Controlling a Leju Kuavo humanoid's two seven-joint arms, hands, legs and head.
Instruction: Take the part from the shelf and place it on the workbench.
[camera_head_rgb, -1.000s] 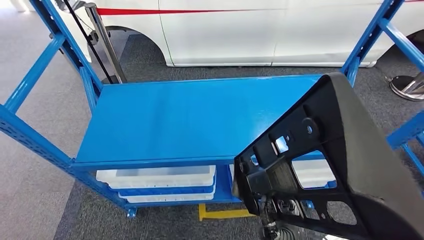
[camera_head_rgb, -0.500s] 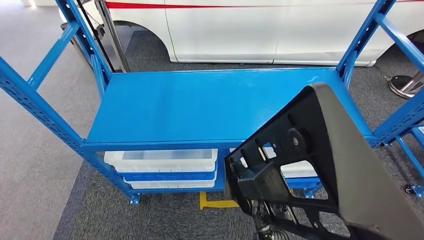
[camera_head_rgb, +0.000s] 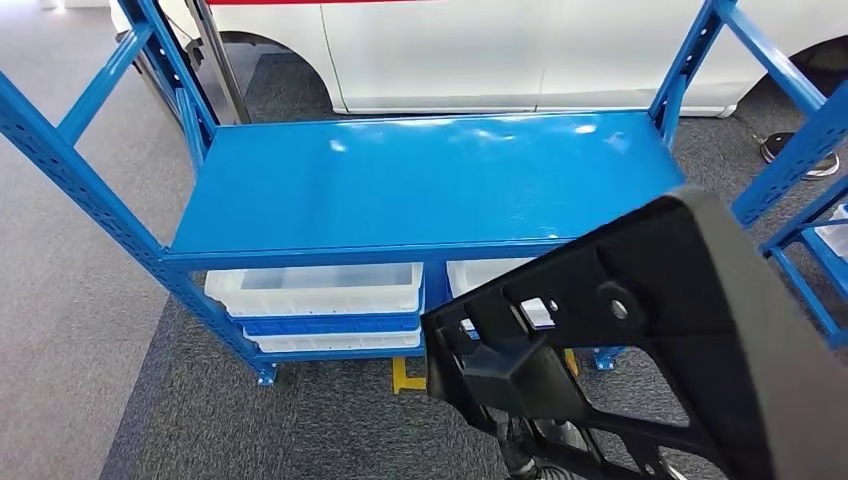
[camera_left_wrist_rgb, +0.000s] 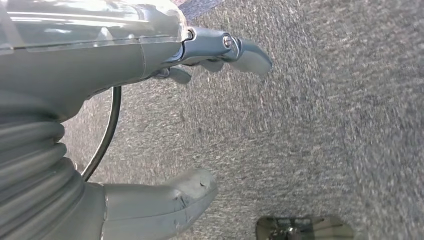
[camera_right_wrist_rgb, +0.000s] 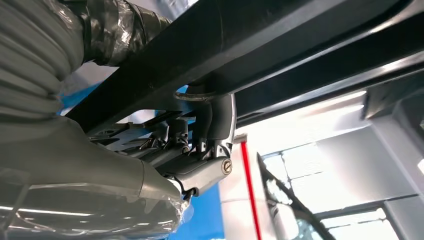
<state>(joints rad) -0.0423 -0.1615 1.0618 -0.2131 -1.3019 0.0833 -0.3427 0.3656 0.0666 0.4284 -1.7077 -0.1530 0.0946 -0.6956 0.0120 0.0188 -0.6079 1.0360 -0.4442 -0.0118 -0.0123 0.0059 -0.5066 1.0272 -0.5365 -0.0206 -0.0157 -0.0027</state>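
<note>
The right hand (camera_right_wrist_rgb: 200, 150) has its fingers curled up around a bar of the black part (camera_head_rgb: 640, 340), gripping it from beneath. The part is carried tilted in the air, in front of the blue worktop (camera_head_rgb: 420, 180) and overlapping its near right corner. The left hand (camera_left_wrist_rgb: 165, 125) hangs over grey carpet (camera_left_wrist_rgb: 310, 125), fingers apart, holding nothing. White bins (camera_head_rgb: 315, 290) sit under the worktop.

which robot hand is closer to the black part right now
The right. The right robot hand grips the black part, with fingers hooked over one of its bars. The left robot hand hangs open above the grey carpet, away from the part.
</note>
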